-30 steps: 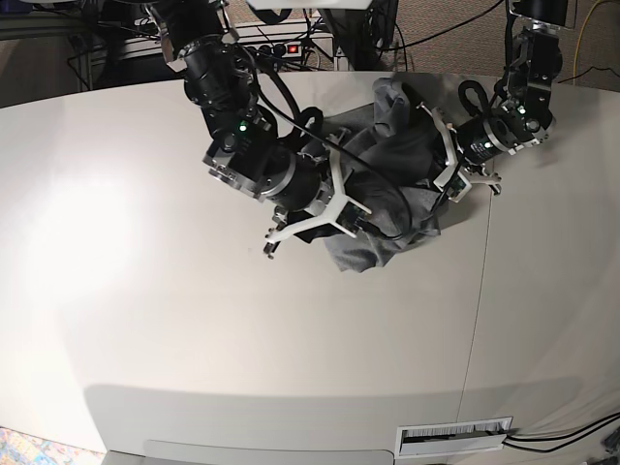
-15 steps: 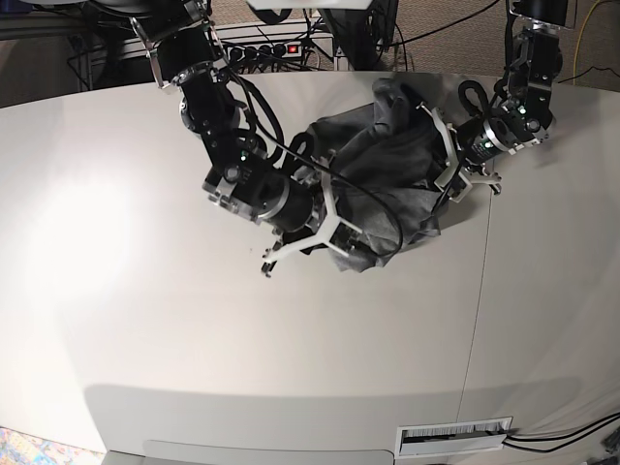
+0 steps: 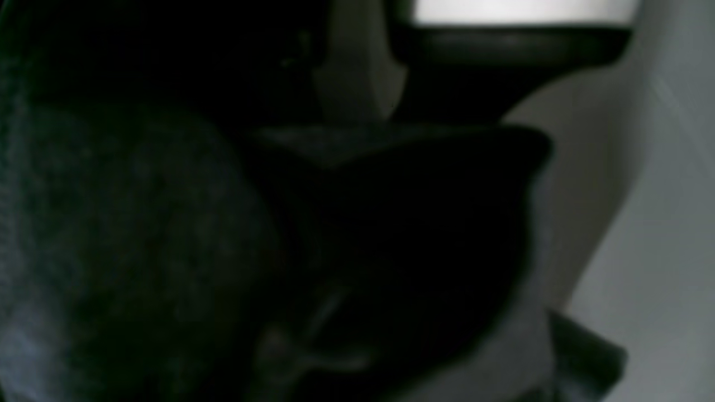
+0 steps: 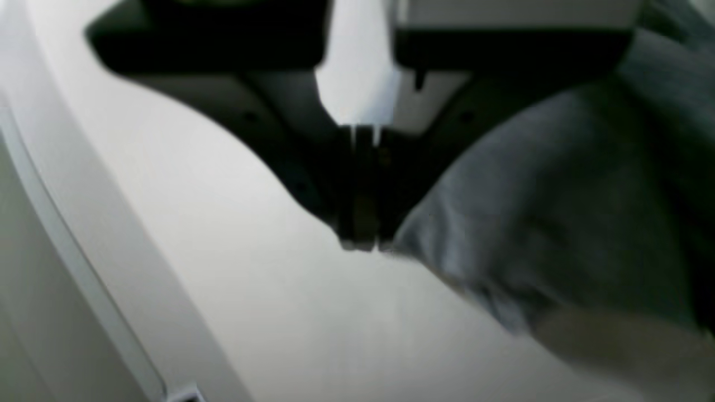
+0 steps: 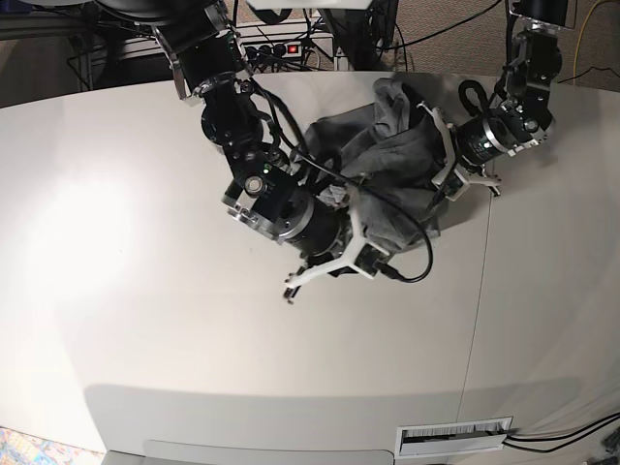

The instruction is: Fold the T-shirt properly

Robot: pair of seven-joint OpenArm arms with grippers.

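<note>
While you check the base view, note that the T-shirt [image 5: 392, 160] lies bunched and wrinkled on the far right part of the desk [image 5: 145, 320], not spread flat. One fold rises near the desk's far edge; the rest slopes down toward the middle. The right gripper [image 5: 325, 271] sits at the near left edge of the cloth heap, well above the desk. From the right wrist view you see its jaws pressed together, with grey cloth [image 4: 558, 212] lying just beside the tips; whether a hem is caught between them you cannot tell, because the picture is blurred. The left gripper [image 5: 448, 184] sits at the right edge of the heap, pushed against the cloth. Its wrist view is dark and almost filled by the cloth [image 3: 139, 234], so you cannot see the tips there; its jaws are pressed together, and whether they pinch the cloth you cannot tell. A black cable [image 5: 407, 242] loops from the right arm across the near part of the cloth.
</note>
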